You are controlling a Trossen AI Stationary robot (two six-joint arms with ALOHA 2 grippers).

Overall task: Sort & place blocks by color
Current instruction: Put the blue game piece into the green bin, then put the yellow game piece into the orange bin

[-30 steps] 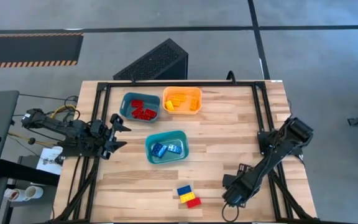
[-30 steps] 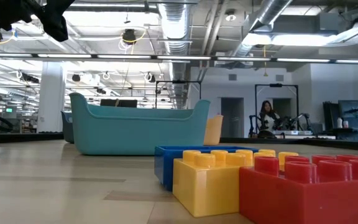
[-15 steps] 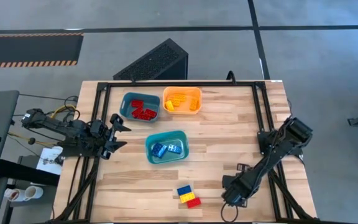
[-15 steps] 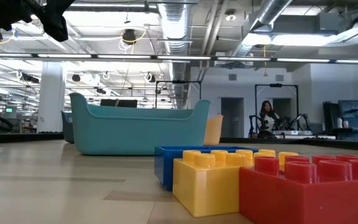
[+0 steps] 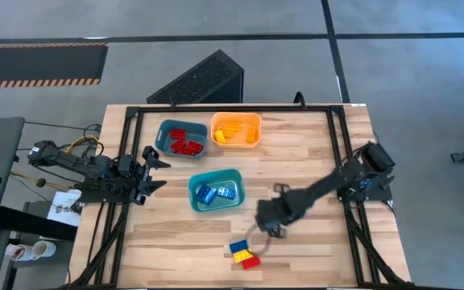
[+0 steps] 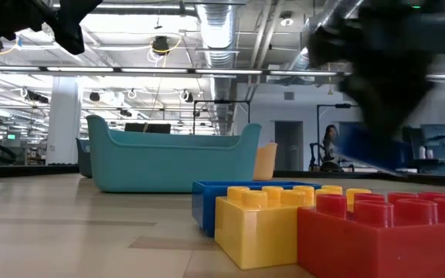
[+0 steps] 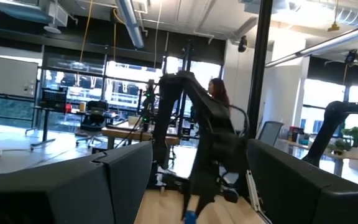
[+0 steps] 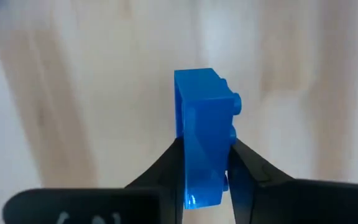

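Observation:
My right gripper [image 5: 263, 225] hangs over the table's middle, near the front, shut on a blue block [image 8: 202, 124]. That block shows blurred in the low view [image 6: 365, 147]. On the table just in front of the gripper sit a blue block [image 5: 238, 246], a yellow block [image 5: 240, 256] and a red block [image 5: 250, 262], close together. My left gripper [image 5: 153, 169] waits open at the table's left edge, holding nothing. My right gripper pinches the blue block between its two fingers. One finger [image 8: 248, 171] is on the studded face [image 8: 231, 134] and the other [image 8: 163, 171] on the opposite face. The fingers point down at the table. The block sticks out past the fingertips, lifted clear of the wood.
At the far left, a teal tray [image 5: 164, 129] holds red blocks and an orange tray [image 5: 255, 121] holds yellow ones. A second teal tray [image 5: 234, 174] with blue blocks stands mid-table, left of my right gripper. A black frame [image 5: 216, 108] runs around the table's edges.
My right arm has swung from the table's near right corner toward the left and slightly farther in, ending beside the three loose blocks. It now shows blurred in the low view. The three blocks on the table have stayed put.

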